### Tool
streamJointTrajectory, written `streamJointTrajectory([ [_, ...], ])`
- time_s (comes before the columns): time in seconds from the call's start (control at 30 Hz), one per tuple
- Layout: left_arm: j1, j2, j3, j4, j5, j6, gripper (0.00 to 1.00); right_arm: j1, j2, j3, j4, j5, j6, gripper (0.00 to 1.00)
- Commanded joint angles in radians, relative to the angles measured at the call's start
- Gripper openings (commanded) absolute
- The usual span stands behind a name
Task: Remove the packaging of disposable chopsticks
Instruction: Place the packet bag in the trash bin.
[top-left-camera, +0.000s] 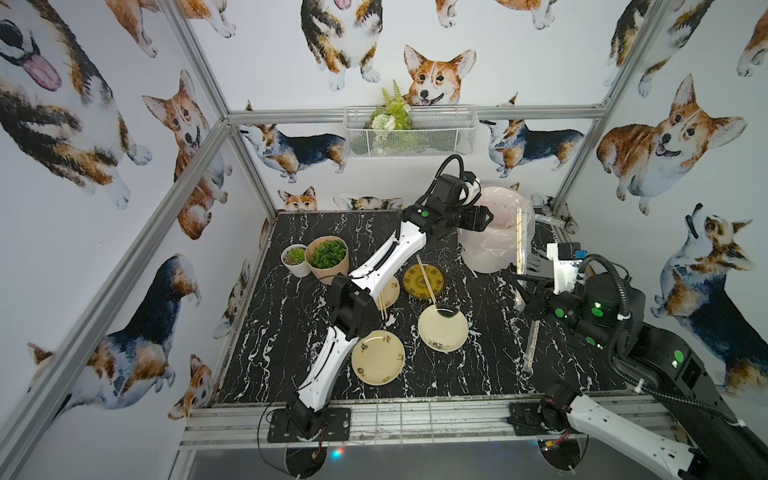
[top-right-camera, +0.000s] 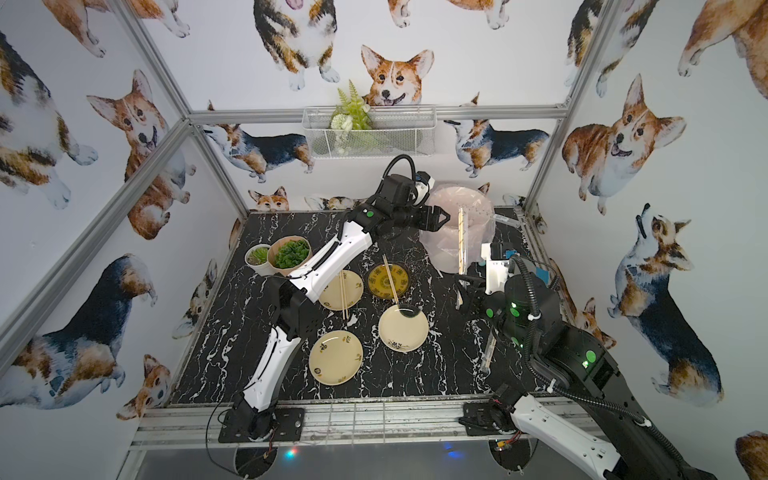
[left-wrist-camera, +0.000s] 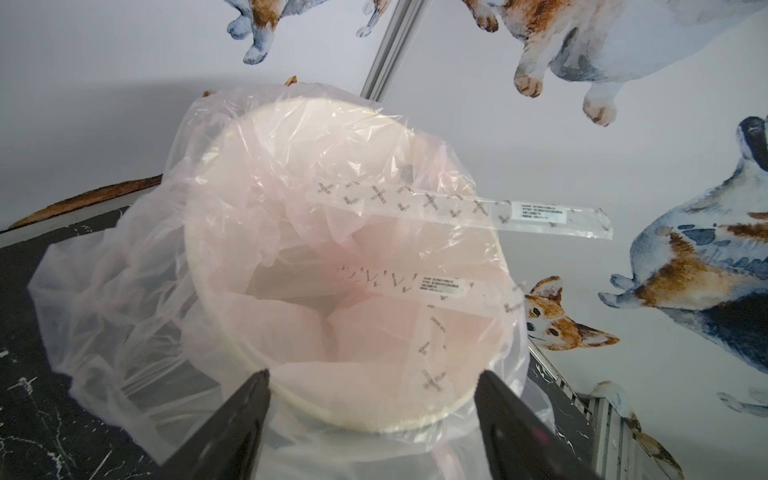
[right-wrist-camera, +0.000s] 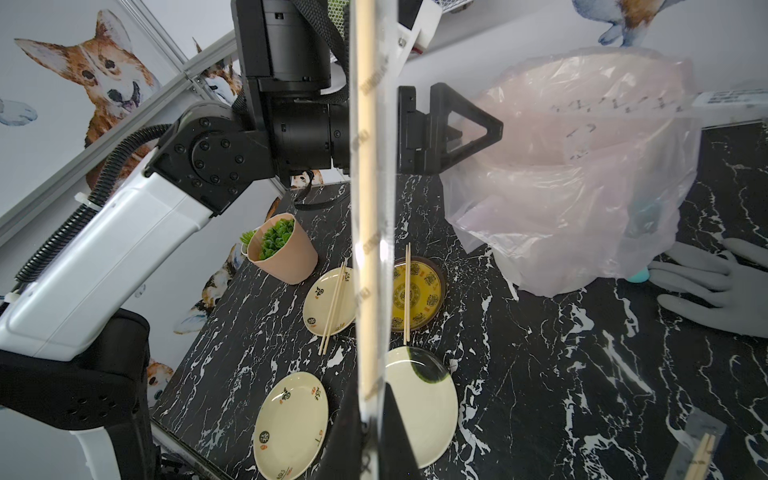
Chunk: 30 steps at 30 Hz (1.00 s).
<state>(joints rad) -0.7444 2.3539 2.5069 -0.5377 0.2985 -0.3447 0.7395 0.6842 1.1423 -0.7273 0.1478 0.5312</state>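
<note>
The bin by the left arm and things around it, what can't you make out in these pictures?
Bottom of the bin: left wrist view, crumpled liner hides it.
Print on the sleeve across its rim: left wrist view, too small to read.
Teal object: right wrist view, mostly behind the liner.
Lying wrapped chopsticks: right wrist view, cut by the bottom edge.
Upright wrapped chopsticks: right wrist view, top cut by the upper edge.
</note>
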Motion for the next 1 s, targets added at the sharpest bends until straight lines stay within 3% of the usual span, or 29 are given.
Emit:
streamJointTrajectory([
  [0.0,-0.001,-0.037,-0.003,0.087,-0.016,0.01,0.8,0.001,0.005,0.0,0.039,-0.014,0.019,0.0],
  [0.2,-0.006,-0.094,-0.097,0.232,-0.021,-0.028,0.8,0.001,0.003,0.0,0.035,-0.006,0.014,0.0],
  [0.47,-0.018,0.05,-0.016,0.207,0.021,-0.065,0.8,0.001,0.001,-0.005,0.036,-0.006,0.018,0.0],
  [0.7,-0.028,-0.022,-0.088,0.162,-0.043,0.04,0.8,0.002,-0.014,-0.013,0.025,0.012,0.015,0.0],
  [0.97,-0.053,-0.022,-0.095,0.093,-0.025,0.094,0.8,0.002,-0.005,-0.018,0.042,0.001,0.016,0.0],
])
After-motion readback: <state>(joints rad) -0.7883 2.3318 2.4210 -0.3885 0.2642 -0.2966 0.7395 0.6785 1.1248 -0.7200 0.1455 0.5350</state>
